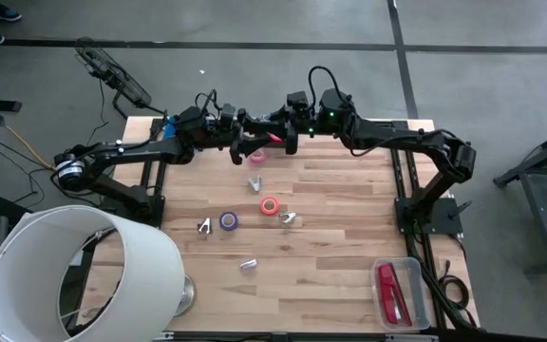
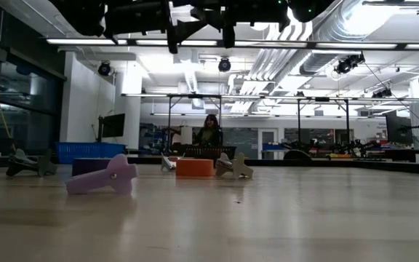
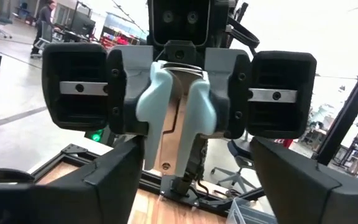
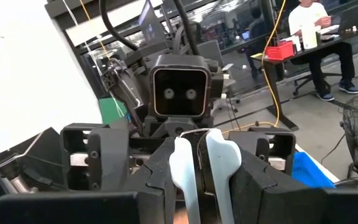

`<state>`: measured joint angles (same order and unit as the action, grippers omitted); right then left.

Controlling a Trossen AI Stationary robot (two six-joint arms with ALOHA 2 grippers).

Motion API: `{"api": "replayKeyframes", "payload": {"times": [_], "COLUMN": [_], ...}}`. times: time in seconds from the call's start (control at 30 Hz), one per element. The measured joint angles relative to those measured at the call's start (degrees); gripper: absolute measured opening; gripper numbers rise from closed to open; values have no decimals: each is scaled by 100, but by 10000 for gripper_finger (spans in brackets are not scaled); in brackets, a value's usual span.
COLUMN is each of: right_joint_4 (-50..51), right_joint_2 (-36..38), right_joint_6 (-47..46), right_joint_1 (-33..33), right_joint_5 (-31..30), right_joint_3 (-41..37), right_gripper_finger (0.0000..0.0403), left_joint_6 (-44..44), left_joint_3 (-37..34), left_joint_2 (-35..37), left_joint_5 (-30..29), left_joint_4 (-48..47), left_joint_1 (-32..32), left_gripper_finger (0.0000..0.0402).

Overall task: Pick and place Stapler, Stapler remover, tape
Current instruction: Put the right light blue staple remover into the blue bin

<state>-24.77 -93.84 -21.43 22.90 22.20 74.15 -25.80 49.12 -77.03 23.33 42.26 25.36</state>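
Note:
Both arms hang high over the table's far middle, tips facing each other. My left gripper point(image 1: 243, 142) shows head-on in the right wrist view point(image 4: 199, 171), its fingers wide apart and empty. My right gripper point(image 1: 279, 141) shows in the left wrist view point(image 3: 178, 118) holding a pale blue staple remover. The red stapler point(image 1: 390, 290) lies in a clear tray point(image 1: 412, 270) at the near right. A pink tape roll point(image 1: 257, 157), a red one point(image 1: 270, 205) and a purple one point(image 1: 228, 220) lie flat on the wood. Silvery staple removers point(image 1: 204, 225) point(image 1: 287, 218) point(image 1: 254, 182) point(image 1: 247, 265) lie among them.
A big white drum-shaped shade point(image 1: 74, 275) covers the table's near left corner, with a metal piece point(image 1: 186, 294) beside it. The tape rolls and removers lie in the table's middle. A person point(image 2: 209, 131) sits in the room far behind the table.

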Motion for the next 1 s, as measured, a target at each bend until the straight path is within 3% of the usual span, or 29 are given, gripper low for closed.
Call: {"api": "replayKeyframes", "payload": {"times": [0.5,0.7,0.87,1.0], "right_joint_4": [91,277,414,486], "right_joint_2": [13,22,22,22], "right_joint_6": [-130,-78,-19,-22], "right_joint_1": [-159,-230,-232,-232], "right_joint_5": [76,72,115,111], "right_joint_3": [11,20,21,22], "right_gripper_finger": [91,91,91,91], "left_joint_6": [70,132,-61,-79], "left_joint_3": [-8,-17,-22,-22], "left_joint_2": [0,0,-4,-4], "left_joint_5": [-147,-96,-72,-56], "left_joint_4": [-11,-15,43,80], "left_joint_1": [9,9,4,2], "left_gripper_finger": [82,90,170,205]}}
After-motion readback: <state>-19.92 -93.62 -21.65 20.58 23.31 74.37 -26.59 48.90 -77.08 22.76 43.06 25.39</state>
